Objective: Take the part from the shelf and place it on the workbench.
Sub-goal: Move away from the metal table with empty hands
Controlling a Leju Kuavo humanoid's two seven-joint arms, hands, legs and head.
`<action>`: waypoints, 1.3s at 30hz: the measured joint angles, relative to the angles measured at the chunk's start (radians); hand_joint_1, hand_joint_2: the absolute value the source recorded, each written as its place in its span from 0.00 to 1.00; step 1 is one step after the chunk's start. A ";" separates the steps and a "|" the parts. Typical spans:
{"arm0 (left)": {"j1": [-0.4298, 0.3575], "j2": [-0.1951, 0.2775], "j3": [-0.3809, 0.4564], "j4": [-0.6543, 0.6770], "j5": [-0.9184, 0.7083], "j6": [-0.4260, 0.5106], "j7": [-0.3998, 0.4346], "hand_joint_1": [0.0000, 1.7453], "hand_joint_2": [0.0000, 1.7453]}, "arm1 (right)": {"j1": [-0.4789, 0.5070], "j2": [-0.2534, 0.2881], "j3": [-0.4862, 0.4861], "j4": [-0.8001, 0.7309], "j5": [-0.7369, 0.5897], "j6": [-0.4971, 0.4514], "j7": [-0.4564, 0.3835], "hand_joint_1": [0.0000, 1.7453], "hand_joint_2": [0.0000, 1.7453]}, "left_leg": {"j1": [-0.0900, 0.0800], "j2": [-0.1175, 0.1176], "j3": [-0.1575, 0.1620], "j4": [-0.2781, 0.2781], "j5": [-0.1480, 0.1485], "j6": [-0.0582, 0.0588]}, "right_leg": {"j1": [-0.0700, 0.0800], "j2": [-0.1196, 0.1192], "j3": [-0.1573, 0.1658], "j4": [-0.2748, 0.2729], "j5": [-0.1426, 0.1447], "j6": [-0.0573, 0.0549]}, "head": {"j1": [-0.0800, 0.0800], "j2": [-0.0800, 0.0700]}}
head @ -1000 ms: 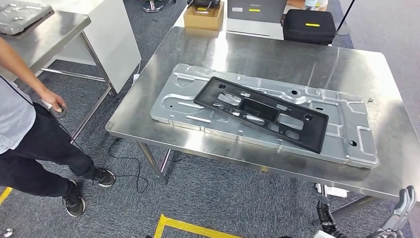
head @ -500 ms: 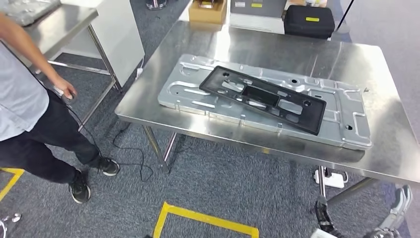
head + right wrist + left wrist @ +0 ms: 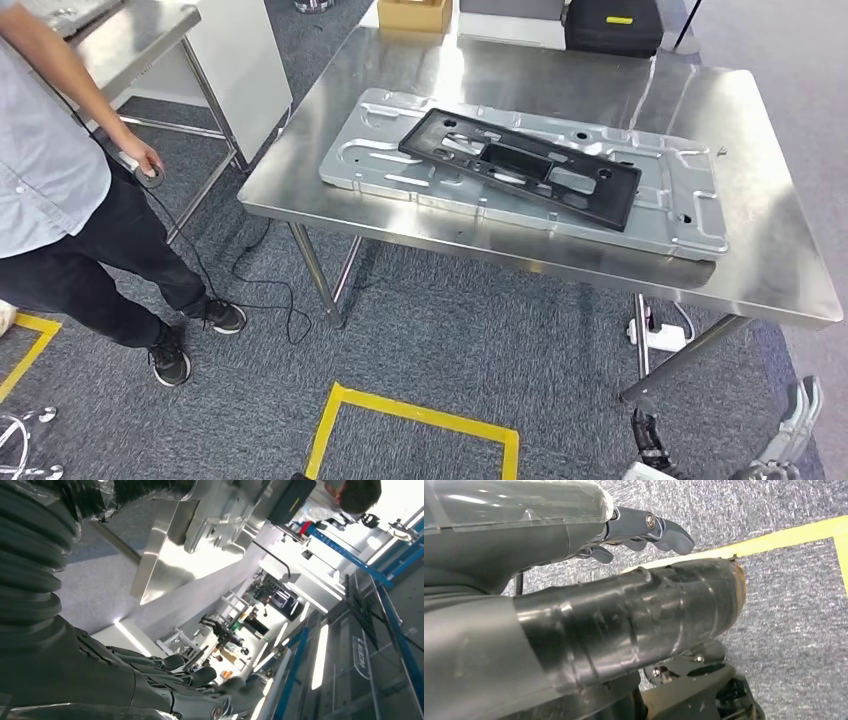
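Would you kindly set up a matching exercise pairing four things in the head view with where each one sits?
Things:
1. black frame part
2. silver stamped panel
3. black case
4. yellow tape outline

Places:
A. on the carpet in front of the workbench
B. lying flat on the workbench
C. at the workbench's far edge
D. resting on top of the silver panel

Pairs: 1-D, 2-B, 3-C, 4-A

The part (image 3: pixel 521 168) is a long black plastic frame, roughly rectangular, with a deep rectangular recess near its middle, several cut-out openings and small round holes toward its ends. It lies flat and slightly skewed on top of a larger silver stamped metal panel (image 3: pixel 672 218), which rests flat on the steel table (image 3: pixel 770 270). The panel has raised ribs, slots and holes, and reaches beyond the part on all sides.
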 joint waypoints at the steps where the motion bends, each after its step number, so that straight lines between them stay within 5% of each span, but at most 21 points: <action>1: 0.001 0.000 0.000 0.000 0.000 0.000 0.000 0.00 0.00 | 0.000 0.002 0.000 0.000 0.000 0.000 0.000 0.00 1.00 | 0.001 -0.002 -0.009 0.020 -0.026 -0.006 | -0.002 -0.002 -0.009 -0.002 0.010 -0.009 | 0.000 0.000; 4: 0.002 0.000 -0.001 0.000 0.000 0.000 0.000 0.00 0.00 | 0.001 0.006 0.000 0.001 0.000 0.000 0.000 0.00 1.00 | 0.006 -0.004 -0.053 0.177 -0.166 -0.018 | -0.002 -0.005 -0.048 -0.003 0.040 -0.022 | -0.001 0.000; 5: 0.003 0.000 -0.001 0.000 0.000 0.000 0.000 0.00 0.00 | 0.001 0.006 0.000 0.001 0.000 0.000 0.000 0.00 1.00 | 0.007 -0.004 -0.059 0.230 -0.189 -0.021 | -0.001 -0.005 -0.063 -0.002 0.051 -0.022 | -0.001 0.000; 7: 0.003 0.000 -0.001 0.000 0.000 0.000 0.000 0.00 0.00 | 0.002 0.006 0.000 0.003 0.000 0.000 0.000 0.00 1.00 | 0.008 -0.004 -0.034 0.255 -0.164 -0.021 | 0.001 -0.005 -0.090 0.004 0.070 -0.020 | -0.001 0.000; 10: 0.000 0.001 -0.001 0.000 0.000 0.000 0.000 0.00 0.00 | 0.002 0.006 0.000 0.004 0.000 0.000 0.000 0.00 1.00 | 0.006 -0.005 0.108 0.070 -0.102 -0.006 | 0.003 -0.005 -0.122 0.015 0.092 -0.012 | -0.001 0.000; 12: -0.002 0.002 -0.001 0.000 0.000 0.000 0.000 0.00 0.00 | 0.002 0.006 0.000 0.004 0.000 0.000 0.000 0.00 1.00 | 0.000 -0.006 0.174 -0.043 -0.115 0.005 | 0.004 -0.007 -0.133 0.020 0.107 -0.002 | -0.001 0.000; 13: -0.003 0.002 -0.001 0.000 0.000 0.000 -0.001 0.00 0.00 | 0.002 0.006 0.000 0.004 0.000 0.000 0.000 0.00 1.00 | -0.003 -0.005 0.181 -0.063 -0.121 0.009 | 0.004 -0.008 -0.136 0.019 0.114 0.004 | -0.001 0.000; 15: -0.002 0.002 -0.001 0.000 0.000 0.000 -0.001 0.00 0.00 | 0.002 0.006 0.000 0.004 0.000 0.000 0.000 0.00 1.00 | -0.001 -0.004 0.170 -0.074 -0.108 0.023 | 0.004 -0.008 -0.142 0.021 0.118 0.017 | -0.001 0.000; 16: -0.001 0.001 -0.001 0.000 0.000 0.000 -0.001 0.00 0.00 | 0.002 0.006 0.000 0.004 0.000 0.000 0.000 0.00 1.00 | 0.001 -0.001 0.164 -0.078 -0.097 0.032 | 0.003 -0.005 -0.149 0.037 0.098 0.023 | 0.000 0.000; 20: -0.001 0.000 -0.001 0.000 0.000 0.000 -0.001 0.00 0.00 | 0.003 0.006 0.000 0.007 0.000 0.000 0.000 0.00 1.00 | 0.004 0.005 0.118 -0.077 -0.060 0.047 | -0.004 0.001 -0.205 0.244 -0.067 0.037 | 0.000 0.000; 21: -0.001 0.000 -0.001 0.000 0.000 0.000 -0.001 0.00 0.00 | 0.003 0.006 0.000 0.007 0.000 0.000 0.000 0.00 1.00 | 0.004 0.006 0.106 -0.073 -0.052 0.046 | -0.006 0.001 -0.206 0.282 -0.072 0.040 | 0.000 0.000; 23: -0.001 0.000 -0.001 0.000 0.000 0.000 -0.001 0.00 0.00 | 0.003 0.006 0.000 0.008 0.000 0.000 0.000 0.00 1.00 | 0.006 0.006 0.079 -0.059 -0.040 0.041 | -0.012 0.000 -0.160 0.261 -0.026 0.044 | 0.000 0.000; 25: -0.001 0.000 -0.001 0.000 -0.001 0.000 -0.002 0.00 0.00 | 0.002 0.006 0.000 0.008 0.000 0.000 0.000 0.00 1.00 | 0.007 0.005 0.055 -0.037 -0.035 0.033 | -0.016 0.001 -0.064 0.131 0.011 0.046 | 0.000 0.000; 27: -0.002 0.000 -0.001 0.000 -0.001 0.000 -0.002 0.00 0.00 | 0.000 0.006 0.000 0.008 -0.003 0.000 0.000 0.00 1.00 | 0.005 0.004 0.037 -0.018 -0.031 0.023 | -0.013 0.003 -0.005 0.031 -0.001 0.037 | 0.000 0.000; 31: 0.000 0.001 -0.002 0.000 0.000 0.000 -0.004 0.00 0.00 | -0.002 0.006 0.000 0.008 -0.009 0.000 0.000 0.00 1.00 | 0.007 0.000 0.014 0.006 -0.036 -0.003 | -0.012 0.003 -0.020 0.009 0.001 0.007 | -0.001 0.000; 33: 0.001 0.001 -0.002 0.000 0.000 0.000 -0.004 0.00 0.00 | -0.002 0.006 0.000 0.008 -0.012 0.000 -0.001 0.00 1.00 | 0.010 -0.002 -0.016 0.085 -0.108 -0.013 | -0.014 0.000 -0.036 0.007 0.016 -0.008 | -0.002 0.000; 35: 0.001 0.001 -0.002 0.000 0.000 0.000 -0.004 0.00 0.00 | -0.002 0.006 0.000 0.008 -0.016 0.000 -0.002 0.00 0.50 | 0.011 -0.002 -0.053 0.211 -0.189 -0.020 | -0.010 -0.001 -0.055 0.008 0.030 -0.013 | -0.003 0.000; 37: 0.001 0.001 -0.002 0.000 0.000 0.000 -0.004 0.00 0.00 | -0.002 0.006 0.000 0.008 -0.019 0.000 -0.004 0.00 0.00 | 0.011 -0.002 -0.049 0.262 -0.196 -0.019 | -0.005 -0.003 -0.073 0.011 0.044 -0.014 | -0.003 0.000; 39: 0.001 0.001 -0.002 0.000 0.000 0.000 -0.004 0.00 0.00 | -0.002 0.006 0.000 0.008 -0.021 0.000 -0.006 0.00 0.00 | 0.009 -0.003 0.026 0.168 -0.143 -0.009 | 0.000 -0.002 -0.086 0.015 0.053 -0.012 | -0.003 0.000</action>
